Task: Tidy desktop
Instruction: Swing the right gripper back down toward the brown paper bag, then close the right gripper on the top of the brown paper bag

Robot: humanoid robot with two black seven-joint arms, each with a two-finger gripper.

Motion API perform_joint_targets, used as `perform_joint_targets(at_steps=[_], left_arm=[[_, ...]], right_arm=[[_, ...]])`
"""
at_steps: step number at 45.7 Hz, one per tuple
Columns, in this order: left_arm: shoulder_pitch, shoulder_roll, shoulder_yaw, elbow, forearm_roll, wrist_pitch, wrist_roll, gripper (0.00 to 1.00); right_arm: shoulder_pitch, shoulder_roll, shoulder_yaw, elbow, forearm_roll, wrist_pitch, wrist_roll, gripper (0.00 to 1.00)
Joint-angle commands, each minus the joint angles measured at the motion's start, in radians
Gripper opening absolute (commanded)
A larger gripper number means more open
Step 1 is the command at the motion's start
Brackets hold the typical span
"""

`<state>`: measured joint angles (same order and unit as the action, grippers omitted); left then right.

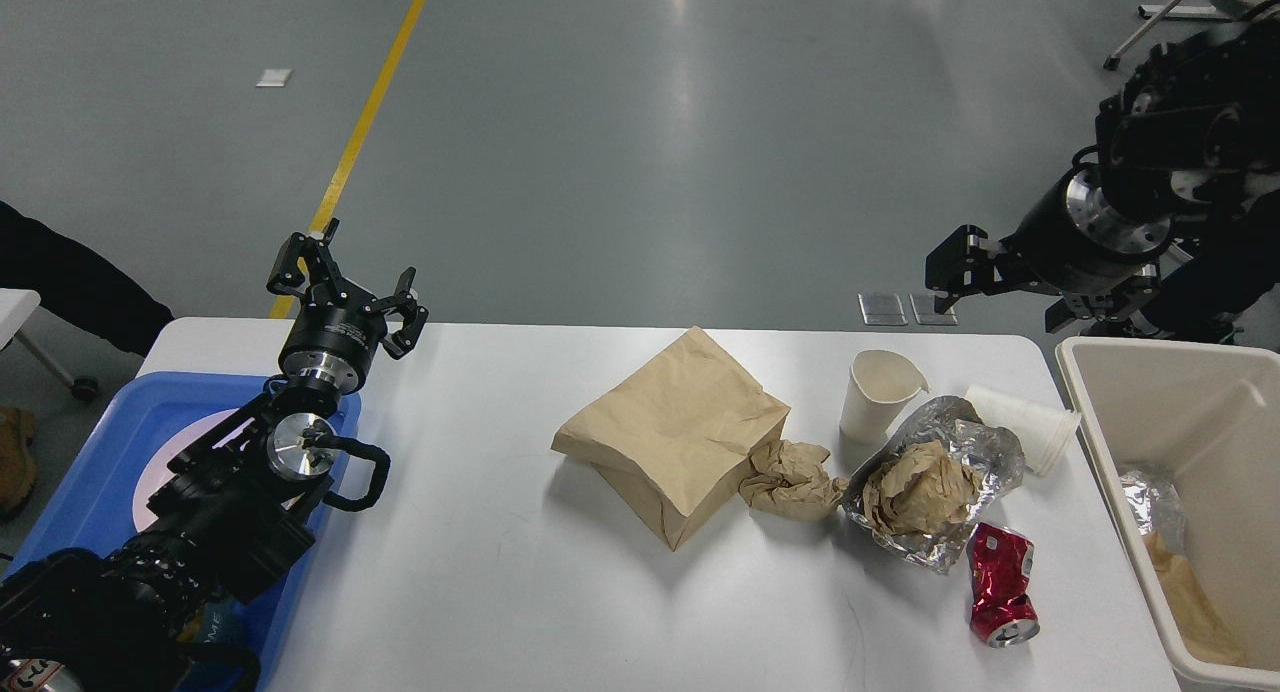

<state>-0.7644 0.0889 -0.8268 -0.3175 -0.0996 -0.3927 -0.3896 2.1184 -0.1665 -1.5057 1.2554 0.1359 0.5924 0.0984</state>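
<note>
The white desktop [480, 572] carries a brown paper bag [670, 432], a crumpled brown paper [790, 480], foil holding a paper wad [935, 482], an upright white cup [875, 392], a white cup on its side [1030, 422] and a crushed red can [1000, 584]. My left gripper [345, 277] is open and empty, raised over the desktop's far left corner. My right gripper [950, 267] is raised high over the desktop's right side, and looks open and empty.
A blue tray [100, 452] with a white disc sits at the left under my left arm. A beige bin [1170, 452] at the right holds foil and brown paper. A yellow floor line runs behind the table.
</note>
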Motion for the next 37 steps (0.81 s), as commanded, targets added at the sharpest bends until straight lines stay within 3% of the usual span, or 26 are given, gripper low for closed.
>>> perform_joint_targets(at_steps=[1,8,17,21,31,37], left_arm=[[-0.001,0.000,0.000,0.000,0.000,0.000,0.000,0.96],[-0.001,0.000,0.000,0.000,0.000,0.000,0.000,0.96],[0.000,0.000,0.000,0.000,0.000,0.000,0.000,0.96],[0.000,0.000,0.000,0.000,0.000,0.000,0.000,0.96],[0.000,0.000,0.000,0.000,0.000,0.000,0.000,0.96],[-0.001,0.000,0.000,0.000,0.000,-0.001,0.000,0.96]], right_arm=[[-0.011,-0.068,-0.005,0.006,0.131,-0.016,-0.077,1.00],[-0.046,-0.103,-0.001,0.062,0.263,0.079,-0.166,1.00],[-0.060,-0.128,0.042,0.064,0.277,0.305,-0.163,1.00],[-0.055,-0.133,0.094,0.065,0.223,0.348,-0.161,1.00],[-0.107,-0.059,0.226,0.039,0.148,0.317,-0.163,1.00],[-0.196,-0.051,0.364,-0.014,0.181,0.189,-0.164,1.00]])
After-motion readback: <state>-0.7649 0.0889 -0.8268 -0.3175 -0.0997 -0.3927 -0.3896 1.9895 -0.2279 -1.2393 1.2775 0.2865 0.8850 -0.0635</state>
